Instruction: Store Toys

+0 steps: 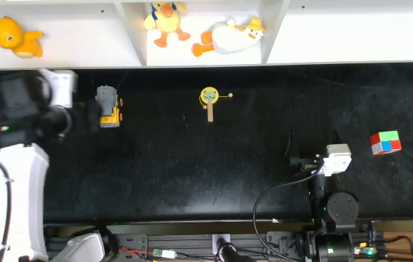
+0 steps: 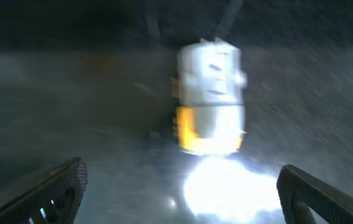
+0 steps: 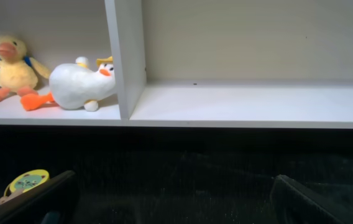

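Note:
A grey and yellow toy truck (image 1: 108,107) (image 2: 210,96) stands on the black table at the back left. My left gripper (image 1: 89,116) (image 2: 181,169) is just left of it, open, with the truck ahead of the fingers and not touching them. A yellow rattle (image 1: 209,98) (image 3: 27,183) lies at the back middle. A colour cube (image 1: 385,143) sits at the right. My right gripper (image 1: 294,155) (image 3: 175,177) hangs open near the front right, holding nothing and facing the shelf.
A white shelf (image 1: 134,36) runs along the back. Its left bay holds an orange rubber duck (image 1: 17,36). The middle bay holds a yellow plush duck (image 1: 166,22) (image 3: 5,62) and a white plush duck (image 1: 228,36) (image 3: 80,84). The right bay (image 3: 257,102) has free room.

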Motion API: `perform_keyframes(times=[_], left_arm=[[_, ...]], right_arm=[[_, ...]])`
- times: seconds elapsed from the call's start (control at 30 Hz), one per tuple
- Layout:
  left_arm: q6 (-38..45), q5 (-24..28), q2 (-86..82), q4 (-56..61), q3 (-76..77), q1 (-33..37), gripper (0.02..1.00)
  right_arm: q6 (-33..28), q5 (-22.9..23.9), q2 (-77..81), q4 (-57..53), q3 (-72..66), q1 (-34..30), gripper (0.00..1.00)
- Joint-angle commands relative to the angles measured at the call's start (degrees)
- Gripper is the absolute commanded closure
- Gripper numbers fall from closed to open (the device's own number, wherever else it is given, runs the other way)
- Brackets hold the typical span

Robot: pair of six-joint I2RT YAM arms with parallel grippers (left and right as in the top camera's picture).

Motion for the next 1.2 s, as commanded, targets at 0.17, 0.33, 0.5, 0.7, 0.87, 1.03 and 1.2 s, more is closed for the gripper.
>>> perform_keyframes(times=[0.17,0.33,0.5,0.7,0.87,1.03,1.2], left_arm=[[-8.2,-0.4,-0.2,-0.4,-3.4,-5.8,0.058],[-9.4,-0.3,2.7,-0.5,-3.4,-6.1,0.062],[-9.5,1.7,7.7,2.6,-3.4,-6.1,0.071],[-9.5,1.7,10.6,5.9,-3.4,-6.1,0.097],[-9.2,0.9,10.7,7.8,-3.4,-6.1,0.115],[-6.9,0.6,11.2,9.2,-3.4,-6.1,0.128],[-4.4,-2.1,11.3,9.0,-3.4,-6.3,0.139]], right_arm=[[0.4,0.5,-0.4,0.3,-0.8,0.0,0.005],[0.4,0.5,-0.4,0.3,-0.8,0.0,0.005],[0.4,0.5,-0.4,0.3,-0.8,0.0,0.005],[0.4,0.5,-0.4,0.3,-0.8,0.0,0.005],[0.4,0.5,-0.4,0.3,-0.8,0.0,0.005],[0.4,0.5,-0.4,0.3,-0.8,0.0,0.007],[0.4,0.5,-0.4,0.3,-0.8,0.0,0.005]])
